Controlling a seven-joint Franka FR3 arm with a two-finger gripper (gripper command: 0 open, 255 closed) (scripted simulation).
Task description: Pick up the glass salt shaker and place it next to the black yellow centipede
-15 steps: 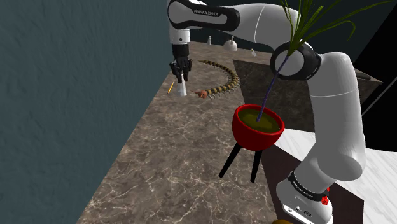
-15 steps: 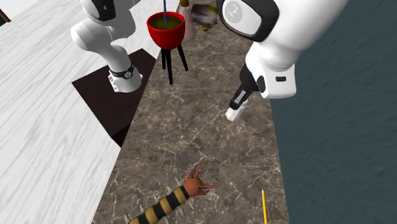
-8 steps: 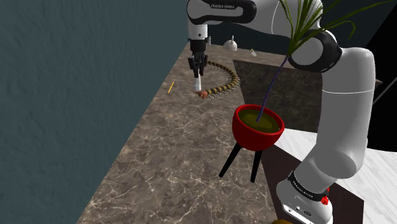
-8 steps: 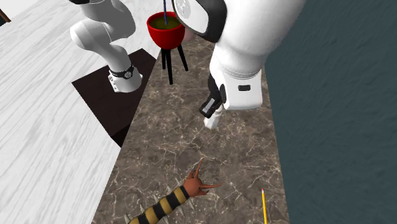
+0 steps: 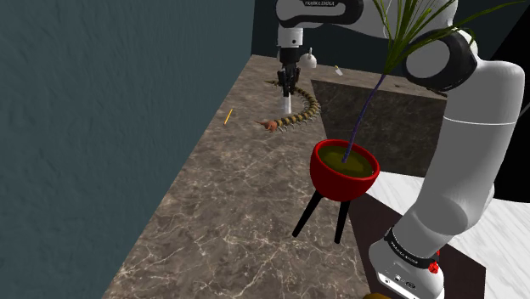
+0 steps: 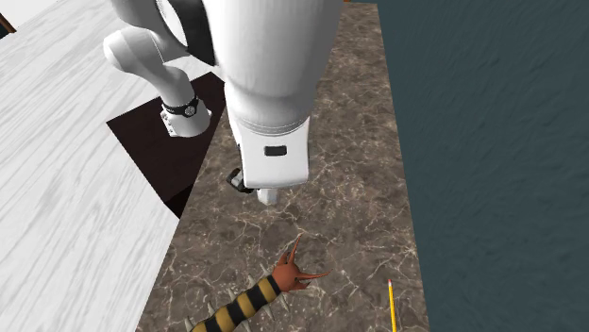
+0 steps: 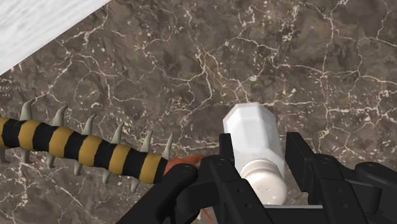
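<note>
Shoulder view: the black two-finger gripper [image 5: 289, 93] hangs point-down from the white arm [image 5: 463, 153] over the brown veined marble counter [image 5: 229, 212]. It clasps a plain white faceted salt shaker [image 5: 288, 106], which is clear of the surface, above the curled black-and-yellow banded centipede [image 5: 299, 113]. A thin yellow pencil [image 5: 228, 116] lies apart, toward the dark teal wall [image 5: 102, 127]. A red bowl-shaped pot [image 5: 344, 170] on black legs stands nearer the robot's base.

Second exterior view: the shaker's lower end [image 6: 267, 196] shows beneath the arm's wrist, in the air, near the centipede's reddish head [image 6: 293, 273].

Wrist view: the 2 fingers [image 7: 226, 156] grip the shaker [image 7: 253, 133] by its sides. The centipede's striped body [image 7: 83, 146] lies on the counter just beside it.
</note>
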